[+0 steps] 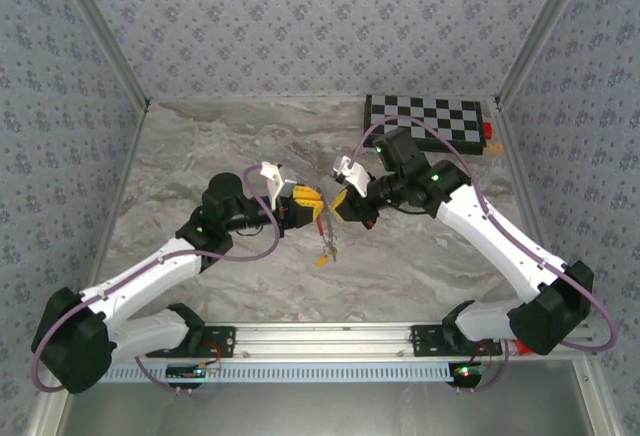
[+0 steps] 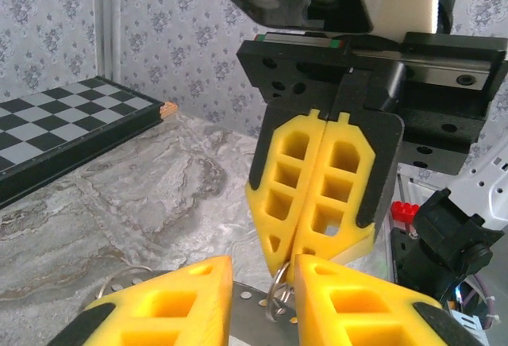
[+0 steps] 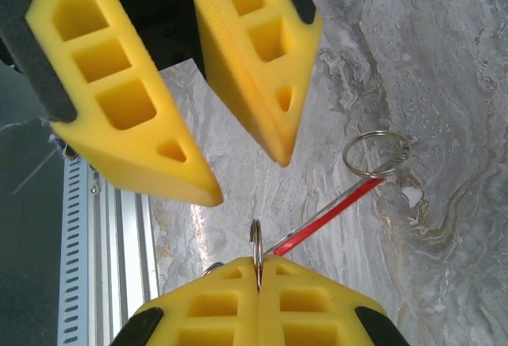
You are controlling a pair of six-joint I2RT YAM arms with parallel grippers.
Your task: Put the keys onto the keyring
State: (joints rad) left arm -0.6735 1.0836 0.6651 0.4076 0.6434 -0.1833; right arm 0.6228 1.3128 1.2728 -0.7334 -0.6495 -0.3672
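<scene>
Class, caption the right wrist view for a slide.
Right gripper pinches a metal ring, facing the open left gripper.

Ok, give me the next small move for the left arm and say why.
Probably close the left end effector on the metal ring. The right end effector pinches that ring at its fingertips, and from the left wrist the ring appears to sit in the gap between the left's parted fingers.

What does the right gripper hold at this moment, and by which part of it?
The right gripper holds the keyring by the rim of its grey metal part, pinched edge-on between the shut fingertips. The red strip is outside the grip.
</scene>
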